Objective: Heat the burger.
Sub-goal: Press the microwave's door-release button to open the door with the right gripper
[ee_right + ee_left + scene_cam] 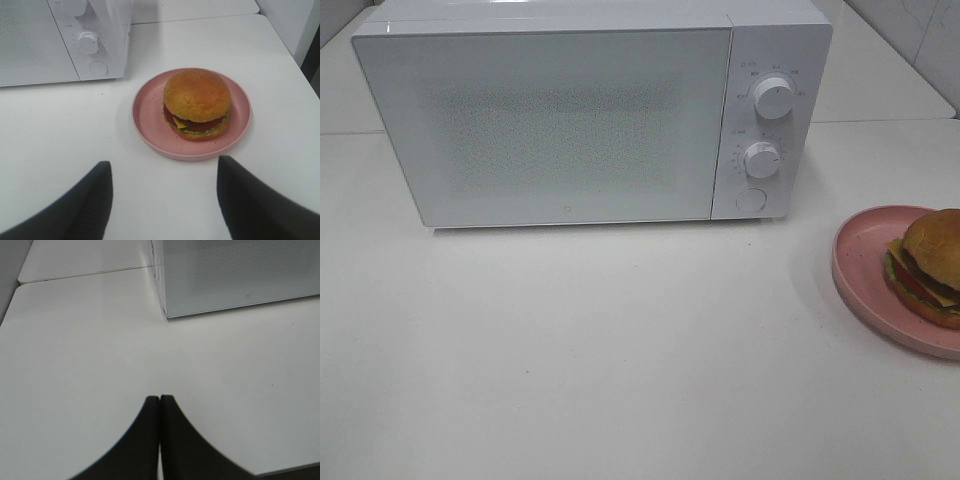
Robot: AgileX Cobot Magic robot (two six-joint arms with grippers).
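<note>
On my left, the left gripper (160, 398) hangs over the bare white table (75, 365) with its two dark fingers pressed together and nothing between them. Ahead of it, at the back of the table, stands a white microwave (560, 120) with its frosted door closed. On the panel right of the door I see the upper knob (774, 98), the lower knob (761, 158) beneath it, and a round button (751, 199) at the bottom. Further right, a round pink plate (865, 262) lies flat on the table, apart from the microwave. The burger (930, 265) sits upright on the plate, bun on top, with cheese, tomato and lettuce showing at its side. The right gripper (164, 164) hovers just short of the plate, fingers spread wide, holding nothing
</note>
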